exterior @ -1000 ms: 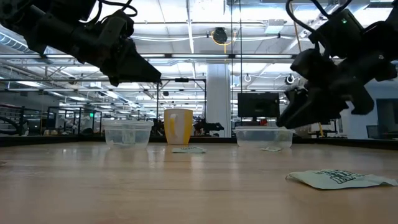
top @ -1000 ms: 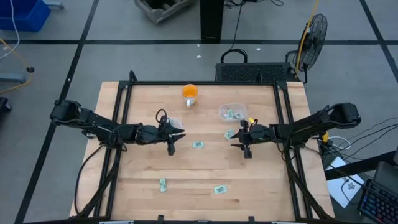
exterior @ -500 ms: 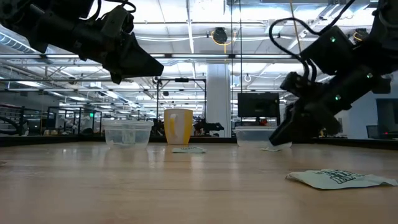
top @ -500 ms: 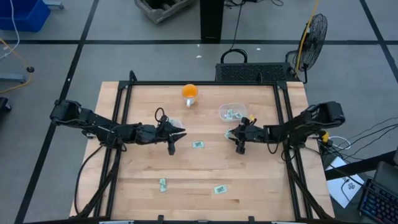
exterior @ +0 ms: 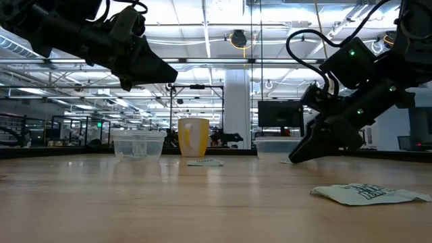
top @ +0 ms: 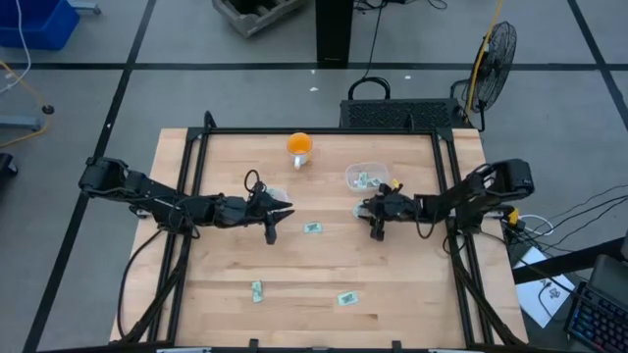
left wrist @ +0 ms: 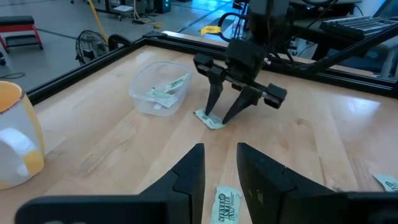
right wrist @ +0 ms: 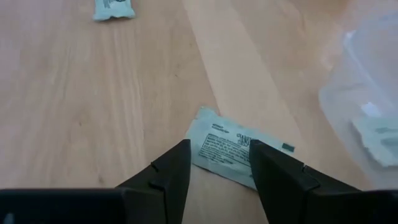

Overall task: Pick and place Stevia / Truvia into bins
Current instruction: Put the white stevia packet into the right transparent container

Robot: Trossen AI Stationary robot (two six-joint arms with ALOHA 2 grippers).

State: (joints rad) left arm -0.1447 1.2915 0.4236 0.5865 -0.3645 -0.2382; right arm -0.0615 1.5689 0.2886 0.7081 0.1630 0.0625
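my right end effector (right wrist: 214,163) hangs with fingers apart right over the stevia sachet (right wrist: 239,149) lying flat on the counter (top: 412,284) just near of the clear bin (top: 367,176), its long axis running crosswise between my fingertips, the left end effector (top: 271,224) well away.

From my high view, sachet (top: 361,209) under right gripper (top: 367,208) mostly hidden. Bin (right wrist: 367,106) cut off at right edge of right wrist pic; sachet print unreadable.
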